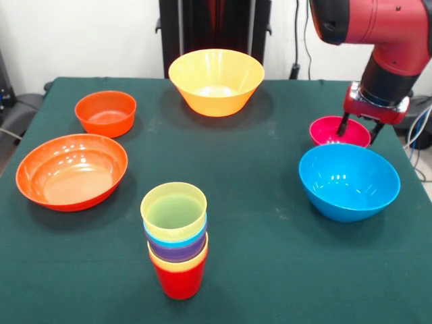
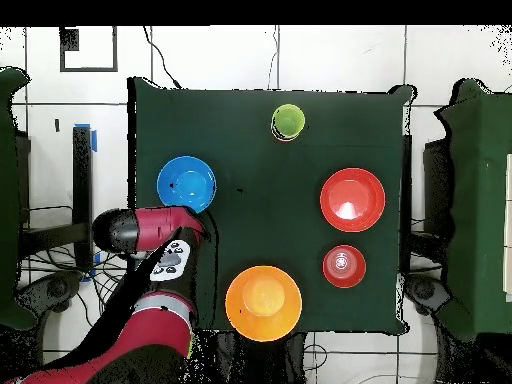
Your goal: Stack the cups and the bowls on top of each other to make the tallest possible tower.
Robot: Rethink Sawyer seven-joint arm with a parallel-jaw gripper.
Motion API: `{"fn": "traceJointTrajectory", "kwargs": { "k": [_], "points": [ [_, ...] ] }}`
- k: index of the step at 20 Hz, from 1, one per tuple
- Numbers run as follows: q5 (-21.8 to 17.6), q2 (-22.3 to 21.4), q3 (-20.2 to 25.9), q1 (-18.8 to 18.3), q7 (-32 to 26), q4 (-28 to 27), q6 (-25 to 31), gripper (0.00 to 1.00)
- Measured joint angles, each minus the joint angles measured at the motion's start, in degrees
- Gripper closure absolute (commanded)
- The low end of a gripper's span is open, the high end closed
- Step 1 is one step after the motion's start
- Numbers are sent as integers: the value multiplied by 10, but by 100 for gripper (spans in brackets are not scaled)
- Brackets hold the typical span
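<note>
Front view first. Green-clothed counter (image 1: 270, 270). Stack of nested cups (image 1: 177, 229) near the front edge, about mid-width: red at the base, then yellow-orange, purple, blue, pale yellow on top, upright. Wide shallow orange bowl (image 1: 71, 171) toward the left edge; small orange bowl (image 1: 105, 113) behind it, nearer the far left corner. Large yellow-orange bowl (image 1: 216, 81) at the middle of the far edge. Large blue bowl (image 1: 349, 181) by the right edge, small magenta-pink bowl (image 1: 339, 131) just behind it, rims close. Gripper (image 1: 358, 128) down over the pink bowl, fingers (image 1: 344, 124) spread apart, one inside the bowl and one outside the right rim, not closed on it.

Overhead view. Arm (image 2: 150, 228) covering the pink bowl beside the blue bowl (image 2: 186, 184). Cup stack (image 2: 289, 122) near the top edge. Yellow-orange bowl (image 2: 264, 302) at the bottom edge; both orange bowls (image 2: 352, 199) toward the right edge.
</note>
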Motion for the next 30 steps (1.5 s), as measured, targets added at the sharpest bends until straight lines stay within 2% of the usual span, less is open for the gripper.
{"fn": "traceJointTrajectory", "kwargs": {
  "k": [6, 16, 17, 30],
  "points": [
    [12, 14, -7, 6, 0, -10, 0, 0],
    [46, 44, -28, 40, 9, -43, 0, 0],
    [47, 43, -33, 42, 11, -45, 2, 100],
    [50, 29, -60, 42, 12, -47, 11, 100]
  ]
}}
